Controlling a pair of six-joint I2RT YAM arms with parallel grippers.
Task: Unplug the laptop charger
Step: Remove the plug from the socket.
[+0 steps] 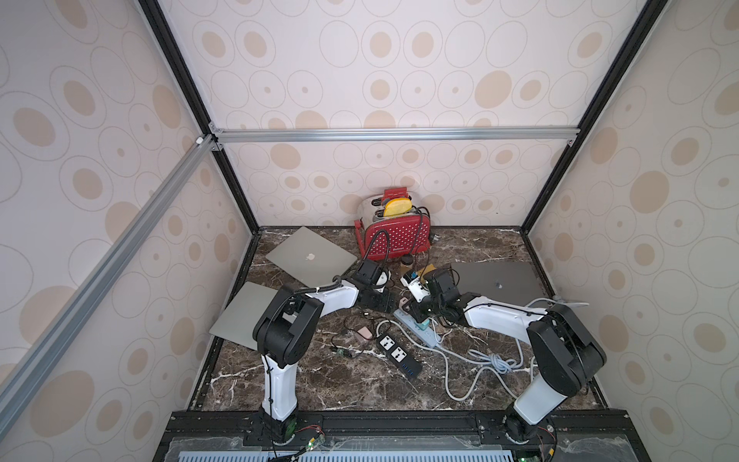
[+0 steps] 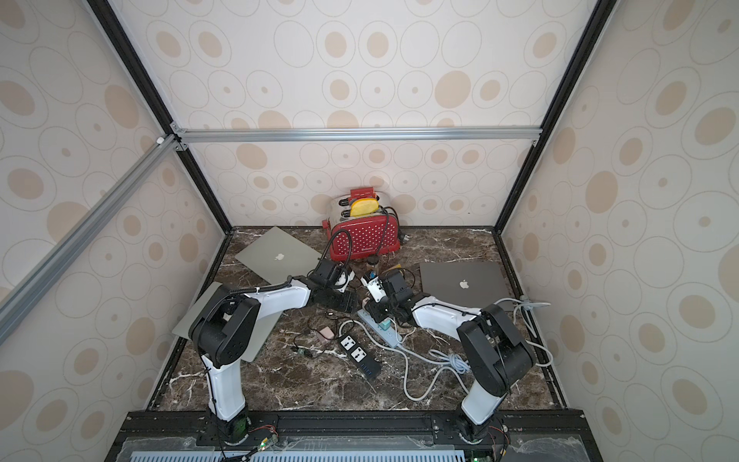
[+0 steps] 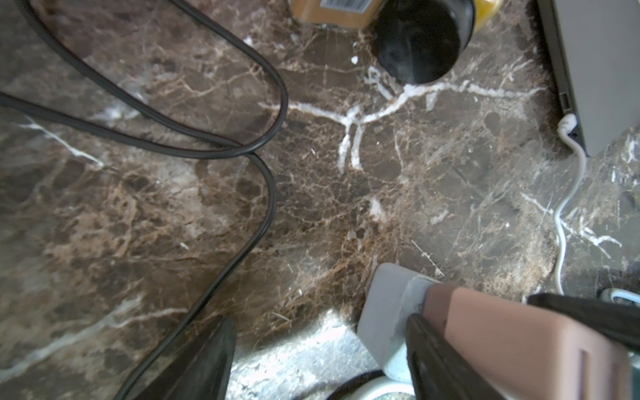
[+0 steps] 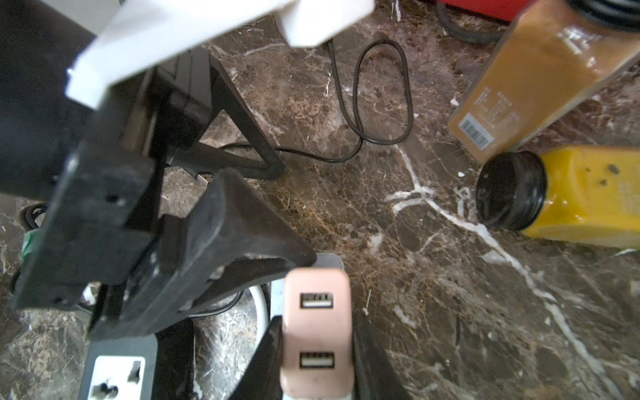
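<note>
A pink charger (image 4: pixel 317 332) with two empty USB ports stands on a white power strip (image 1: pixel 420 332); its pins are hidden. My right gripper (image 4: pixel 317 363) is shut on the pink charger, one black finger on each side. In the left wrist view the pink charger (image 3: pixel 502 339) and the white power strip's end (image 3: pixel 384 311) lie against one finger of my left gripper (image 3: pixel 318 363). That gripper is open, with bare marble between its fingers. A thin white cable (image 3: pixel 568 180) is plugged into the side of a grey laptop (image 3: pixel 602 69). Both grippers meet mid-table in both top views.
A black power strip (image 1: pixel 398 354) lies just in front, and a second pink adapter (image 1: pixel 364 333) with a black lead beside it. Two juice bottles (image 4: pixel 540 79) lie near the red toaster (image 1: pixel 396 236). Two silver laptops (image 1: pixel 310 254) are at the left. Loose white cables (image 1: pixel 492 360) lie at the right.
</note>
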